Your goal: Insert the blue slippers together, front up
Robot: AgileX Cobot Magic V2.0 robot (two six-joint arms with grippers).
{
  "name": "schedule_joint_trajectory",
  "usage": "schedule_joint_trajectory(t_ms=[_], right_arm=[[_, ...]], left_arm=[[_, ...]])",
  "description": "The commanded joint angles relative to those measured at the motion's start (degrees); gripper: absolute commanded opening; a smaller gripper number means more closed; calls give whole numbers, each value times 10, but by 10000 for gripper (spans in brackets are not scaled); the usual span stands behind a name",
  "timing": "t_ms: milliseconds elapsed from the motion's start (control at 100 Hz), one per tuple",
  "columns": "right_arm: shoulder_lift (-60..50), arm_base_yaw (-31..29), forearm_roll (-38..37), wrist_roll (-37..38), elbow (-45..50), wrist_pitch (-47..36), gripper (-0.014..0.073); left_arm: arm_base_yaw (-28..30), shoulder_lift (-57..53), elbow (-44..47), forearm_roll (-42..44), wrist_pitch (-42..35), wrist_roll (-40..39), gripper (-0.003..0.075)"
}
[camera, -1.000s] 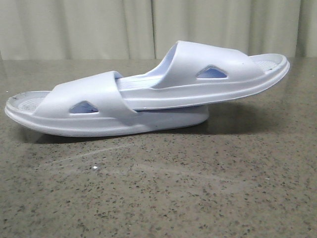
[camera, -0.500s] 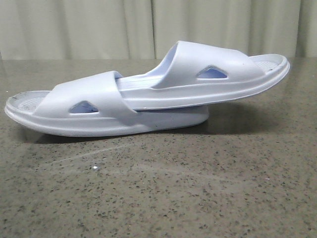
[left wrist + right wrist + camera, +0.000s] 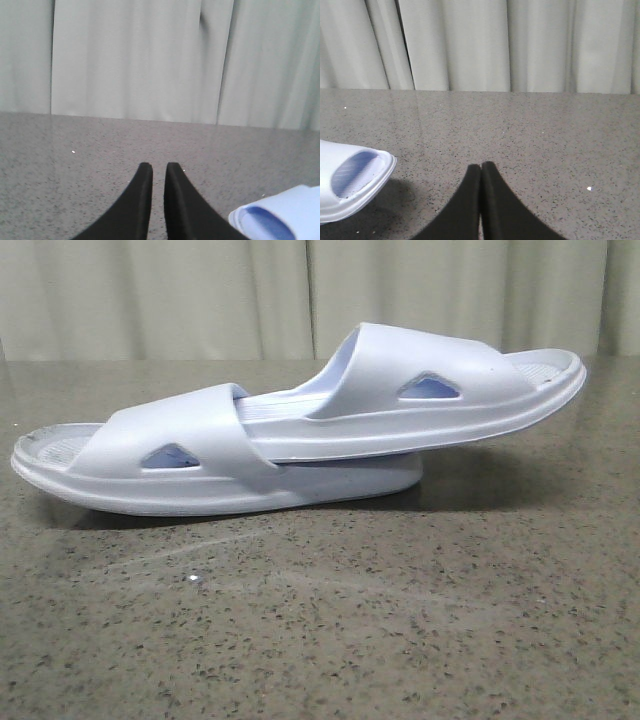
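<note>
Left claw (image 3: 159,167) nearly closed, empty. The blue slippers (image 3: 300,425) lie nested mid-tabletop (image 3: 320,620), upper one's free end seemingly overhanging; a nudge might tip it out. Right claw (image 3: 481,166) closed, empty.

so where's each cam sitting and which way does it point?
Front: low over the table, facing forward at the nested slippers and curtain; no arm shows.
Left wrist: above the left gripper, nearly shut, facing the curtain; a slipper end at the edge.
Right wrist: above the shut right gripper; the other slipper end.
All share slippers, table, curtain.
</note>
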Motion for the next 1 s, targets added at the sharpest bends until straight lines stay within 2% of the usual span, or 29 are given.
schedule_joint_trajectory(t_ms=[0, 90, 310, 400, 710, 990], right_arm=[[4, -1, 4, -5, -15, -48, -107], [4, -1, 4, -5, -15, -48, -107], [4, -1, 4, -5, -15, -48, -107], [4, -1, 4, -5, -15, -48, -107], [4, -1, 4, -5, -15, -48, -107], [4, -1, 4, -5, -15, -48, -107]], left_arm=[[-4, 1, -14, 111, -2, -13, 16], [-3, -9, -11, 236, 19, -90, 16], [-2, -56, 30, 553, 15, -443, 16], [-2, -78, 49, 632, 15, -530, 16], [-2, -97, 104, 660, -9, -555, 16], [-2, -97, 104, 655, -4, -555, 16]])
